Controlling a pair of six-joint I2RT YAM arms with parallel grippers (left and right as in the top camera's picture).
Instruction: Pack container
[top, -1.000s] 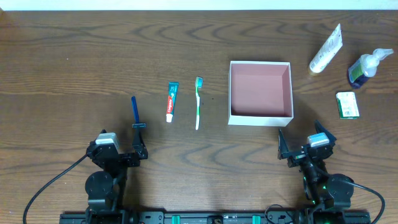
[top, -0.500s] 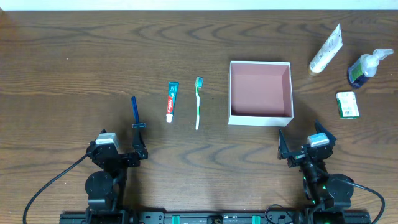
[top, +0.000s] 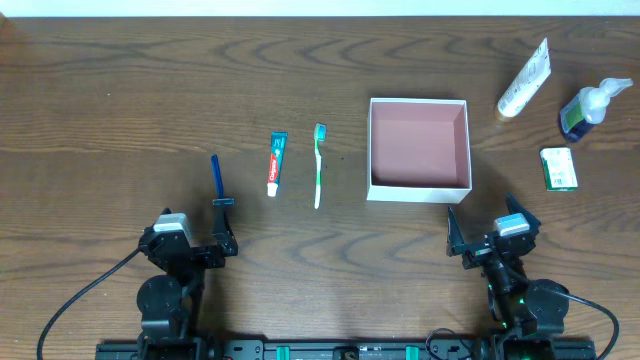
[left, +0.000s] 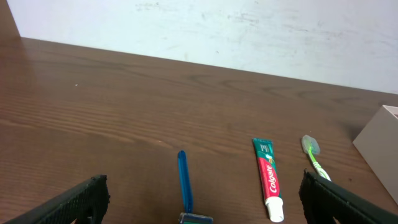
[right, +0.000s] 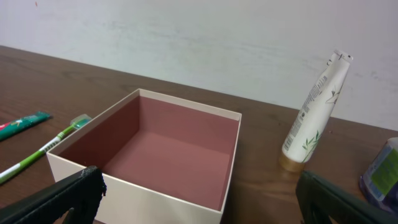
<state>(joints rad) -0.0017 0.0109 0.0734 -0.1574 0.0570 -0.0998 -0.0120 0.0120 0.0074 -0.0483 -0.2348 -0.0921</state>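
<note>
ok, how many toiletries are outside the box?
6. Left of the container: razor, toothpaste, toothbrush. Right of it: lotion tube, pump bottle, soap packet. Container looks empty; nothing seems hidden.

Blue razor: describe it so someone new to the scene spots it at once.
Find the square white container with the pink inside. Three slim items lie to its left: green toothbrush, toothpaste tube, then the razor, farthest from it. It is the only solid blue one, with a dark head at its near end.
</note>
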